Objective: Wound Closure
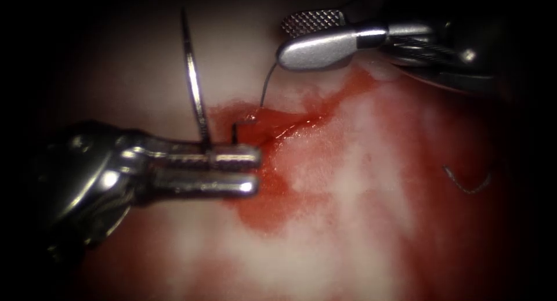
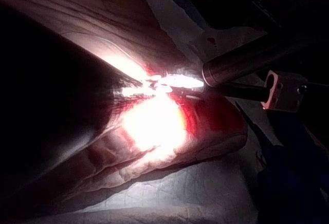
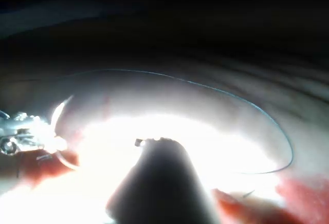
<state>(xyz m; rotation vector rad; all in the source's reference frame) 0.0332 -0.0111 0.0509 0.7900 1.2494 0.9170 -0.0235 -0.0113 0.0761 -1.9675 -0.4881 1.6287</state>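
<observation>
The needle point(image 1: 194, 83) is being gripped near its lower end by the closed left hand point(image 1: 255, 170), clear of the tissue point(image 1: 348, 220). The right hand point(image 1: 287, 43), parted and empty, is being held at one o'clock above the thread point(image 1: 267, 83).

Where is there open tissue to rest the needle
Open patches: pale tissue below the left hand, and right of the red fluid. Crowded: around the cut, where the left hand holds the needle near its end, thread rising toward the right hand.

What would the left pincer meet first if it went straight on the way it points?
The left pincer, shut on the needle, points right. Straight ahead lies red fluid on the tissue by the cut; no tool crosses that line, though depth is unclear.
</observation>
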